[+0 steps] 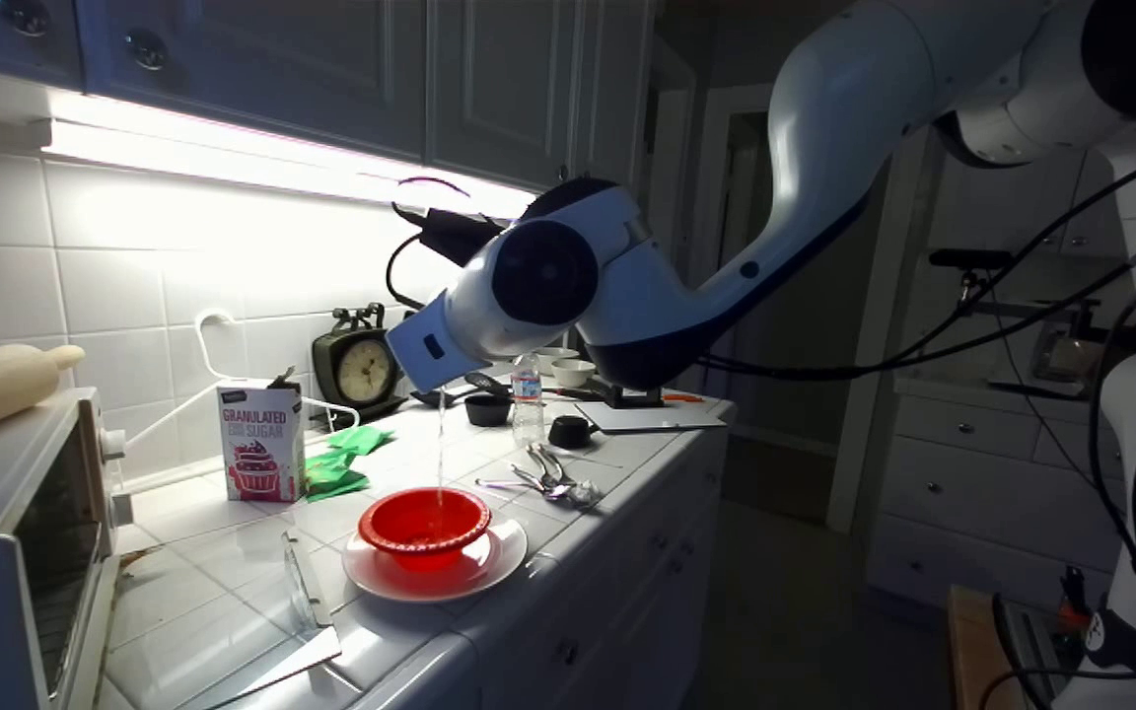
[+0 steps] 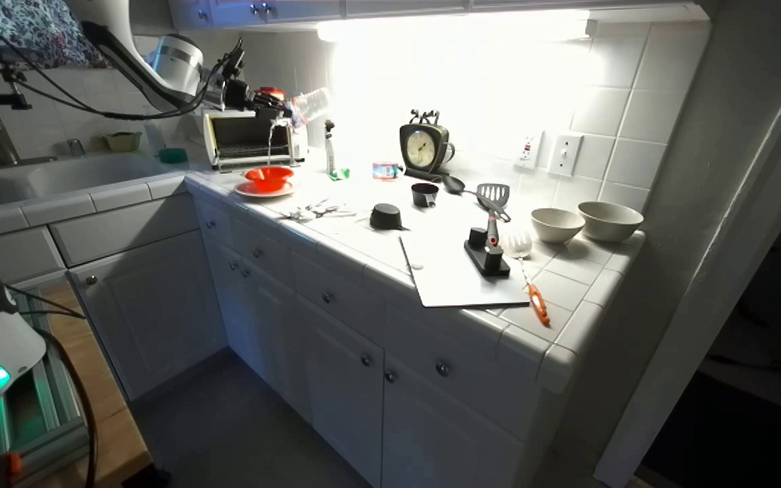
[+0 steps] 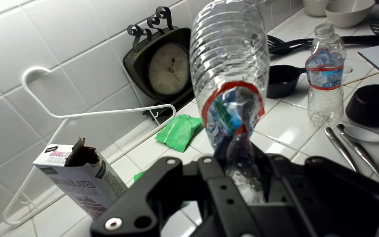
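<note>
My gripper [image 3: 242,153] is shut on a clear plastic bottle [image 3: 229,52] with a red and blue label, squeezed between the fingers. The bottle is tipped with its base up and its mouth down; it also shows in an exterior view [image 2: 311,106] beside the gripper [image 2: 278,106]. A thin stream of water [image 1: 441,434] falls from it into a red bowl [image 1: 422,554] below. The bowl sits on a white plate [image 1: 512,564] near the counter's front edge. In the other exterior view the arm hides the gripper and bottle. Bowl and plate are out of the wrist view.
A sugar box [image 1: 262,444], white hanger [image 3: 123,112], green packets [image 3: 179,131] and clock [image 3: 169,68] stand by the wall. An upright bottle [image 3: 326,75], black cups [image 2: 386,217] and cutlery [image 1: 548,478] lie further along. A toaster oven [image 1: 45,552] is beside the plate. White board [image 2: 441,285] lies beyond.
</note>
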Controlling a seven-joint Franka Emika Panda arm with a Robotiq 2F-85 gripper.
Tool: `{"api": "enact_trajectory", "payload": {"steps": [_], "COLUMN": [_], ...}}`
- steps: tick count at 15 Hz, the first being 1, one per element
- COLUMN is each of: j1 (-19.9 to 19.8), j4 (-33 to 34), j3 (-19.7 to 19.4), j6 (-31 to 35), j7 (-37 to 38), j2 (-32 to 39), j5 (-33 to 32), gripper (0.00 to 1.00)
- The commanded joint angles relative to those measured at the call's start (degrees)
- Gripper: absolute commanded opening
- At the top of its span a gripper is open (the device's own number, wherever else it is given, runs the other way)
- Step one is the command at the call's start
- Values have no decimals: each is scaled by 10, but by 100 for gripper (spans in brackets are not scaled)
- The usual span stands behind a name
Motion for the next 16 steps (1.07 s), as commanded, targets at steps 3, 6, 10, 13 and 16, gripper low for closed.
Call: {"api": "enact_trajectory", "payload": {"steps": [3, 6, 10, 13, 16], "j1": [3, 5, 6, 8, 9], "j4": [3, 4, 3, 1, 0], "j3": [4, 4, 6, 6, 7], "j6": [-20, -27, -35, -38, -39], "j7": [16, 22, 31, 37, 44], "j2": [2, 2, 2, 1, 1], "j5": [-24, -31, -47, -59, -69], "gripper": [2, 2, 2, 2, 2]}}
